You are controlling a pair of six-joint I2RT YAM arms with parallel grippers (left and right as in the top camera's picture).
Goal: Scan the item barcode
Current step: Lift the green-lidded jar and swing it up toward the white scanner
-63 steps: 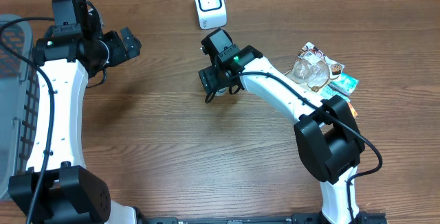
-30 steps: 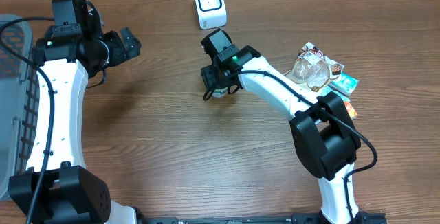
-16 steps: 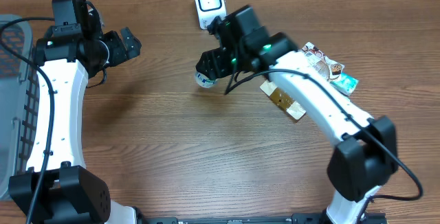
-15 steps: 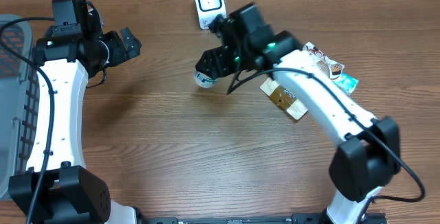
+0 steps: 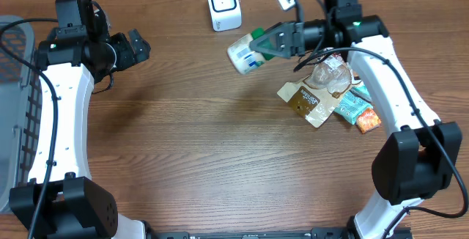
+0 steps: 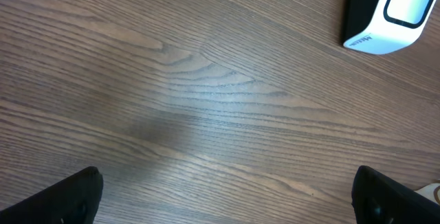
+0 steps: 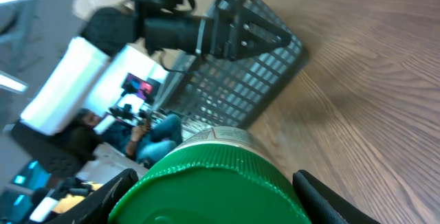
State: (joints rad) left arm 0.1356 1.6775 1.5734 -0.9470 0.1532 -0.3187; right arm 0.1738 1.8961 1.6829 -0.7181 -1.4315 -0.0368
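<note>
The item is a white bottle (image 5: 244,54) with a green cap (image 7: 213,183), held sideways in the air just right of the white barcode scanner (image 5: 223,4). My right gripper (image 5: 270,43) is shut on the capped end, and its black fingers (image 7: 103,198) flank the cap in the right wrist view. No barcode shows in any view. My left gripper (image 5: 138,47) hangs open over bare wood at the back left. In the left wrist view that gripper (image 6: 227,200) has nothing between its fingertips, and the scanner (image 6: 395,11) sits at the top right.
A pile of snack packets lies at the right: a brown pouch (image 5: 308,101), a clear bag (image 5: 331,78) and an orange packet (image 5: 364,119). A grey mesh basket (image 5: 9,63) stands at the left edge and also shows behind the bottle, the basket (image 7: 234,73).
My right arm has lifted the bottle off the table and swung back and to the right, uncovering the brown pouch. The bottle now hangs beside the scanner. The left arm has not moved.
</note>
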